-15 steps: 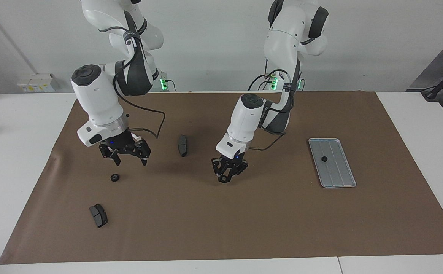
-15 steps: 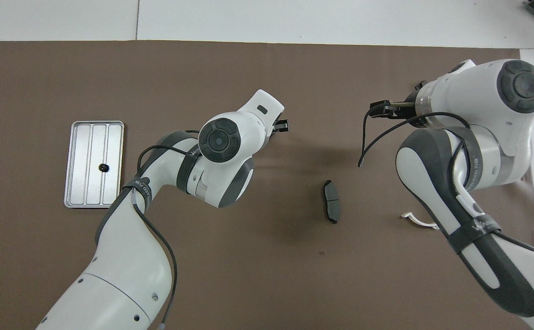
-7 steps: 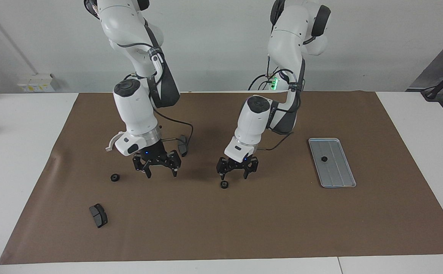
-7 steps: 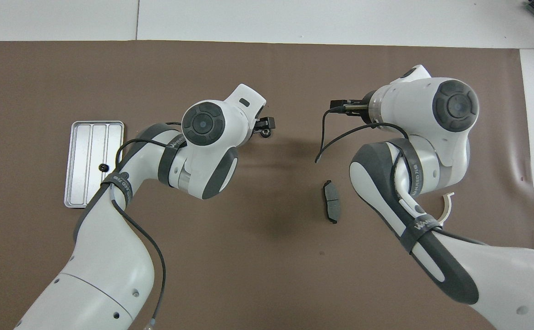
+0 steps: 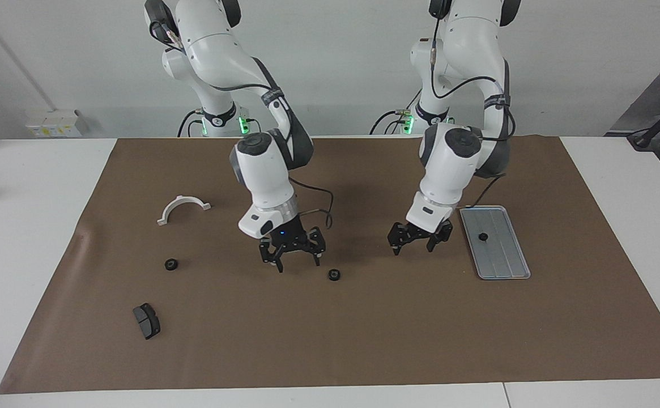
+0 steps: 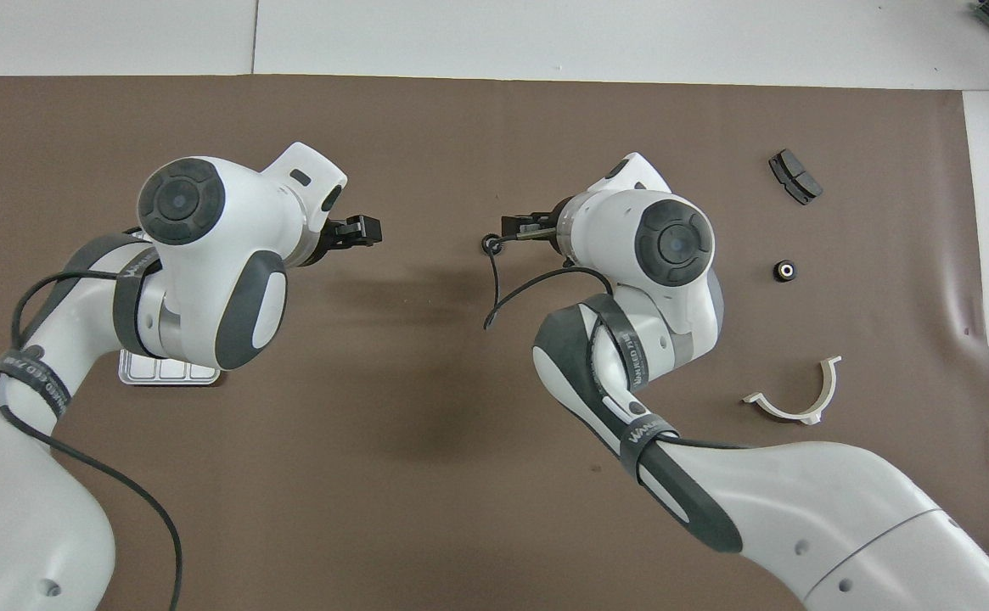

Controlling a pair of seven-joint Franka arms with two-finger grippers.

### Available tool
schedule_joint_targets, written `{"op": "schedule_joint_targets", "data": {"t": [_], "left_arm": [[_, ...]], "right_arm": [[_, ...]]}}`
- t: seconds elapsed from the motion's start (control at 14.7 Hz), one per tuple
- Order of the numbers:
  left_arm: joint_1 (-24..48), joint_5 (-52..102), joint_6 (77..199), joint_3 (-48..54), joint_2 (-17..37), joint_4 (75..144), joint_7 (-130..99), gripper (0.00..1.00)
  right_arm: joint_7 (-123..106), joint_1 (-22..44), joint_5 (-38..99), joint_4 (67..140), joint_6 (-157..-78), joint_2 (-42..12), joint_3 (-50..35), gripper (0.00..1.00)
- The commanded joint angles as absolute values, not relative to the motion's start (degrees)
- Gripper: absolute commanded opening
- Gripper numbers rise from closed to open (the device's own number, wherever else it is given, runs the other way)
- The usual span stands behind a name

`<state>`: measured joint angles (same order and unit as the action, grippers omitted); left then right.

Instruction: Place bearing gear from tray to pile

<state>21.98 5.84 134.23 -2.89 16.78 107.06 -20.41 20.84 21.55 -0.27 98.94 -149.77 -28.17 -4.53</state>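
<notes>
1. White tabletop (image 5: 35,187), mostly covered by a brown mat (image 5: 363,328); slight wrinkle at the mat's edge toward the right arm's end.
2. Pale wall at the robots' end; green lights at both arm bases; white socket box (image 5: 55,123) by the wall.
3. Tray (image 5: 502,258) on the mat toward the left arm's end, one small black gear (image 5: 482,236) lying in it; in the overhead view mostly hidden under the left arm.
4. Left tool (image 5: 418,242) raised over bare mat just beside the tray, fingers spread, holding nothing.
5. Right tool (image 5: 294,259) low over mid-mat, fingers spread, holding nothing.
6. Loose gear (image 5: 334,275) on the mat just beside the right tool, toward the left arm's end, apart from the fingertips.
7. Second gear (image 5: 171,264) on the mat toward the right arm's end, well apart from the first; no tight pile.
8. White half-ring bracket (image 5: 183,208) nearer to the robots than that gear.
9. Dark pad (image 5: 147,321) farther from the robots than that gear.
</notes>
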Motion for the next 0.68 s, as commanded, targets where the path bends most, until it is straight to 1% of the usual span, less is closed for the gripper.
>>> {"op": "schedule_joint_targets", "data": {"t": [0.0, 0.14, 0.34, 0.48, 0.55, 0.61], "left_arm": [[17.25, 5.01, 131.32, -2.29, 13.54, 111.09, -15.67, 1.00], [13.29, 5.10, 130.96, -2.29, 13.10, 112.40, -11.35, 1.00], [8.89, 5.10, 132.27, -2.29, 11.78, 116.44, -7.84, 1.00], [5.99, 5.10, 133.85, -2.29, 11.43, 117.94, -4.41, 1.00], [5.02, 5.10, 134.12, -2.29, 11.16, 118.99, -3.35, 0.99], [4.31, 5.10, 135.08, -2.29, 10.64, 120.83, -2.56, 0.94]], "right_arm": [[25.03, 23.46, -9.10, 92.04, -148.89, -34.35, -3.78, 1.00], [30.38, 26.44, -16.84, 87.56, -146.08, -38.13, -3.78, 1.00], [32.17, 26.02, -23.80, 87.36, -146.78, -38.50, -3.95, 1.00], [32.60, 26.80, -24.17, 87.36, -146.78, -38.50, -3.96, 1.00], [32.69, 27.33, -24.26, 87.54, -146.78, -38.84, -3.96, 1.00], [32.78, 27.51, -24.17, 87.71, -146.52, -38.85, -3.96, 1.00]]}}
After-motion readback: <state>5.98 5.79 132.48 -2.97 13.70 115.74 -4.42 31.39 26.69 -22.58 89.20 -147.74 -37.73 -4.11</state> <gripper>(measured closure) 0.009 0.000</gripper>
